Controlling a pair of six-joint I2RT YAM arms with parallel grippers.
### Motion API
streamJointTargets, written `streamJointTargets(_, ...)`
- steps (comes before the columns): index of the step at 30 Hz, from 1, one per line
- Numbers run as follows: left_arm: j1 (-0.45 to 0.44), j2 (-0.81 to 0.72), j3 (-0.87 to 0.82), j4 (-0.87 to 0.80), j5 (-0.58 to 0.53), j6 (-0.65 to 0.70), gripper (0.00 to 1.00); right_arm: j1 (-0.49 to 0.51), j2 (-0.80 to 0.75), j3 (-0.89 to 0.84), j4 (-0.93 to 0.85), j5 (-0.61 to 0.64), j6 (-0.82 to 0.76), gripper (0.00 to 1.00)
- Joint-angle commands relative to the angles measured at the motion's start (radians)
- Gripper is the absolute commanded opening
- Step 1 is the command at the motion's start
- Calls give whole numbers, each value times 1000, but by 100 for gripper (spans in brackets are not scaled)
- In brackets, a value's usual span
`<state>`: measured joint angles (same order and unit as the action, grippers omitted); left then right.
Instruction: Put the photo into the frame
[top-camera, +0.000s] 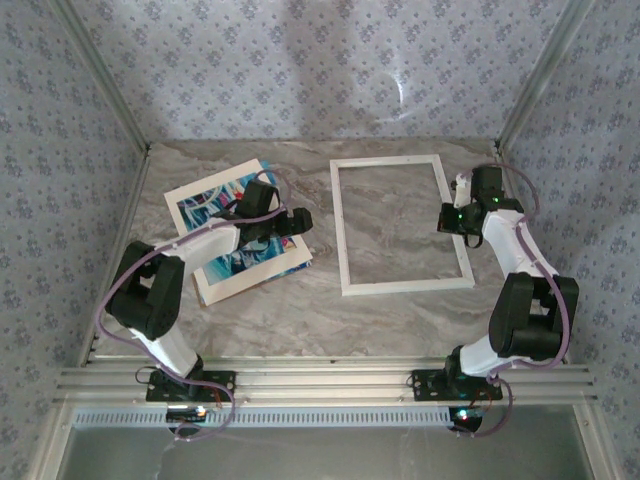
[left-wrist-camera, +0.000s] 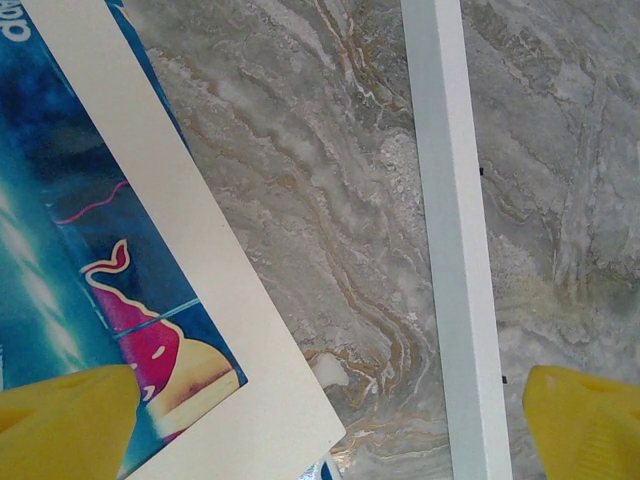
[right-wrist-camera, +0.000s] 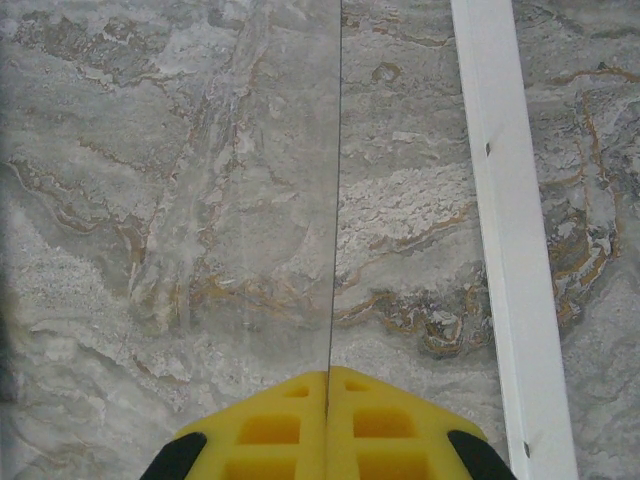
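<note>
Left wrist: my left gripper (left-wrist-camera: 325, 415) gapes wide, empty; marble tabletop (left-wrist-camera: 300, 200) separates the photo (left-wrist-camera: 90, 250), left, from the frame (left-wrist-camera: 450, 250), right. Corner lettering unreadable. My right gripper (right-wrist-camera: 327, 400) is pinched closed.

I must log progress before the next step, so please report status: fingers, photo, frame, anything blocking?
Left gripper open, over photo corner. Right gripper shut, at right side of frame. Photo outside frame, not inserted. Nothing between them.
</note>
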<state>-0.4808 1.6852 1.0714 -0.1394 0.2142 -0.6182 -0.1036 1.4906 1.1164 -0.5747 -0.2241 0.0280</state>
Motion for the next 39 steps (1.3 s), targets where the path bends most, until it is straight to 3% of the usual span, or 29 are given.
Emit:
streamJointTargets(1,-9,7,32,-19,13,14,99,-2,-4,19,-5,-9,-23,0)
streamJointTargets(12,-14,13,38,-19,16,12,98,31,41,34,-22,-30,-13,5)
streamJointTargets(20,-16,16,46,-21,17,15,99,35,38,44,-47,17,-8,14)
streamJointTargets(30,-17,16,49,-28,17,17,99,48,36,29,-37,105,-2,48)
streamJointTargets(39,-18,18,51,-28,16,17,98,56,34,24,-45,316,34,74)
